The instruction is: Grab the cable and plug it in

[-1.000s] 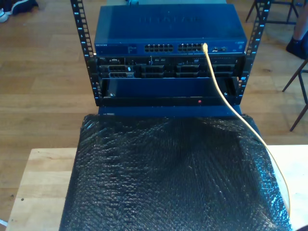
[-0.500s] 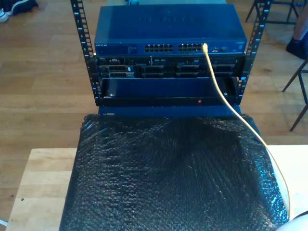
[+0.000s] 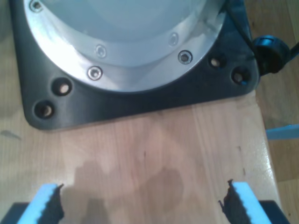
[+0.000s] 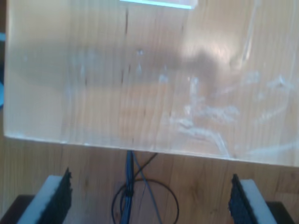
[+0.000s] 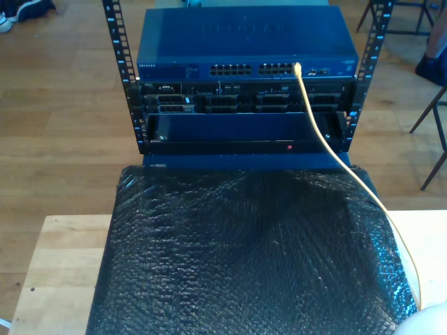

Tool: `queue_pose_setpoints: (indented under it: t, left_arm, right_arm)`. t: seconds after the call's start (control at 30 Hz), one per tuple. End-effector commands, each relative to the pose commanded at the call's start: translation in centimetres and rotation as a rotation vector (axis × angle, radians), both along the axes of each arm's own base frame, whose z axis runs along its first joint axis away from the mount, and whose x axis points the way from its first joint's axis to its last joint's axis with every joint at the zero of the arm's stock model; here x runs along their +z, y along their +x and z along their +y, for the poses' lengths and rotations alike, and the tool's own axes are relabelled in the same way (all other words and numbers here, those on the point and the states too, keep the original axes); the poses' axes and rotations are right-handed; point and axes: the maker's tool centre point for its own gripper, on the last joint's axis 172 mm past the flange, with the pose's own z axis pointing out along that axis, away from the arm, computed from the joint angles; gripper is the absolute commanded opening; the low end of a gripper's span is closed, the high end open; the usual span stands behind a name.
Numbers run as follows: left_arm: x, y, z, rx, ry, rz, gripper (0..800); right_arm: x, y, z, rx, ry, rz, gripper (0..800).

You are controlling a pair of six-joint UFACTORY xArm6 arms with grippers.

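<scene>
Running cable [image 5: 328,143] from switch [image 5: 244,52] port, upper centre, to lower right of the exterior view.
My first gripper [image 3: 142,203] and my second gripper [image 4: 149,198]: both released, empty.

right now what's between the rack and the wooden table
In the exterior view, a black bubble-wrap sheet covers the stretch from the rack to the table. The yellow cable crosses it, its plug at the switch.

Exterior view was dim with a blue cast; the black wrap [image 5: 251,258] glinted faintly. Both wrist views were soft and blurred. The tabletop [image 4: 149,79] was washed out by glare, and the metal flange [image 3: 126,37] was overexposed.
</scene>
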Motion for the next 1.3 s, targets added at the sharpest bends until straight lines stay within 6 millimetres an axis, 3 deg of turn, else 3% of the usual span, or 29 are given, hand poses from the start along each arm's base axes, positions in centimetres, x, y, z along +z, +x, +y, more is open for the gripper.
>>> queue_pose_setpoints:
  t: [0.1, 0.23, 0.77, 1.3]
  left_arm:
    - [0.0, 0.0, 0.0, 0.0, 0.0, 0.0, 800]
    - [0.0, 0.0, 0.0, 0.0, 0.0, 0.0, 800]
    - [0.0, 0.0, 0.0, 0.0, 0.0, 0.0, 800]
    - [0.0, 0.0, 0.0, 0.0, 0.0, 0.0, 800]
  right_arm:
    - [0.1, 0.0, 0.1, 0.0, -0.006, -0.001, 796]
    - [-1.3, -0.2, 1.6, -0.002, 0.023, 0.003, 796]
    - [-4.1, -0.4, 2.3, 0.0, 0.013, 0.007, 796]
    - [-5.5, -0.5, 3.1, -0.004, 0.025, 0.008, 799]
